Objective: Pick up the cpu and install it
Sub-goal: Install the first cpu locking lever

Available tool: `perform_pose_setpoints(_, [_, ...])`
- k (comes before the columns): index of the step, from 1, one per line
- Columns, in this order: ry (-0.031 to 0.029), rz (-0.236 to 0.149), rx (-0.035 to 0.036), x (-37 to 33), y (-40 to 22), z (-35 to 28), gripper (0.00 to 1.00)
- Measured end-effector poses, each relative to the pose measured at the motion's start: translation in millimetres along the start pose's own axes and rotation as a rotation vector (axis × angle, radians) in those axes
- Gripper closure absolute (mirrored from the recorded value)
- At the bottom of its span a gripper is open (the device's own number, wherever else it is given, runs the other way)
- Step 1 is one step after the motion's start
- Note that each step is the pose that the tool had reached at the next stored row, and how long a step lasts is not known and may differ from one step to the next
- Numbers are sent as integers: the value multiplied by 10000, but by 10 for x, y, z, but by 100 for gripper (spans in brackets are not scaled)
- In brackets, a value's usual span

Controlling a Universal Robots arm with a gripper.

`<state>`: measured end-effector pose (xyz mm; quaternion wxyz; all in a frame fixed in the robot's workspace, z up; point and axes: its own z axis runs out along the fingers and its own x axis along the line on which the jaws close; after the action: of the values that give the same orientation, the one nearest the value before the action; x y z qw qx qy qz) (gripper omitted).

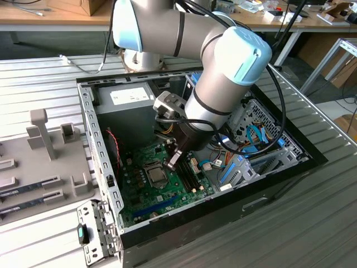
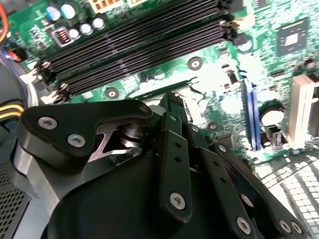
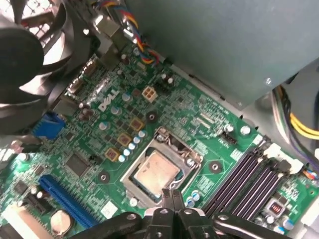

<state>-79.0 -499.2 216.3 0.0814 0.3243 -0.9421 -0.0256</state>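
In the exterior view, the grey arm [image 1: 223,72] reached down into an open computer case [image 1: 100,151] lying on a ribbed grey surface [image 1: 312,223], and its pincer [image 1: 173,158] hung just above the green motherboard [image 1: 139,184], close beside the metal socket [image 1: 155,174]. A grey power-supply box [image 1: 131,106] sat at the far end of the case, and a grey holder with memory sticks [image 1: 33,192] lay on the surface toward the exterior view's left. In the second wrist view, the black linkage of the pincer [image 2: 175,107] rose in the foreground with its fingertips drawn together, nothing visible between them, over the board near four long black memory slots [image 2: 139,35]; a blue slot [image 2: 251,114] ran along one side. In the first wrist view, the cpu [image 3: 157,172] lay flat inside the socket frame [image 3: 162,169], its silver top facing up and level with the frame around it. The pincer tips [image 3: 172,198] were pressed together right at the edge of that frame, just beside the cpu, not gripping it. The black memory slots [image 3: 244,181] ran near the socket, and a black fan [image 3: 25,64] stood at the board's edge.
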Motion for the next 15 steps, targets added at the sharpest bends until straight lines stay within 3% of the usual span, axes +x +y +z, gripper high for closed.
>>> perform_pose_setpoints(1, [47,11,58,-3,-3,11,89])
perform_pose_setpoints(4, [77,22,95,-11,-11,40,89])
perform_pose_setpoints(15, [92,27,111,-68,-81,176,89])
